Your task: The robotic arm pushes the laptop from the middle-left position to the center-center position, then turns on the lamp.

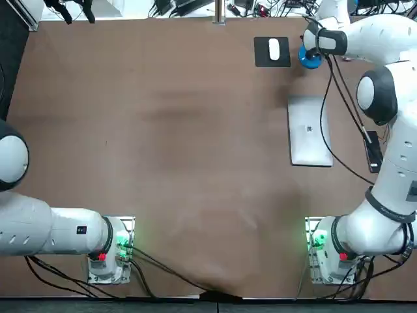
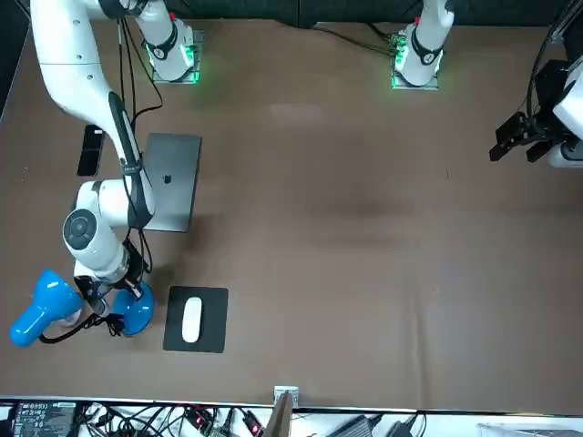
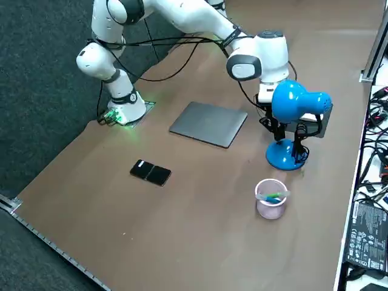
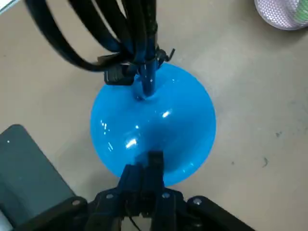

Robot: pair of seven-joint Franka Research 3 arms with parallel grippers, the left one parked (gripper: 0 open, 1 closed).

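The closed grey laptop lies on the brown table right of centre, also seen in the front view and the side view. Beyond it stands the blue lamp with a round base. My right gripper is shut, its fingertips pressed together onto the near edge of the lamp's base. In the side view the gripper points down behind the lamp head, partly hidden by it. The lamp's cable loops over the stem.
A white mouse on a black pad lies just left of the lamp. A black phone rests right of the laptop, near the table's edge. A pink cup with pens stands close to the lamp base.
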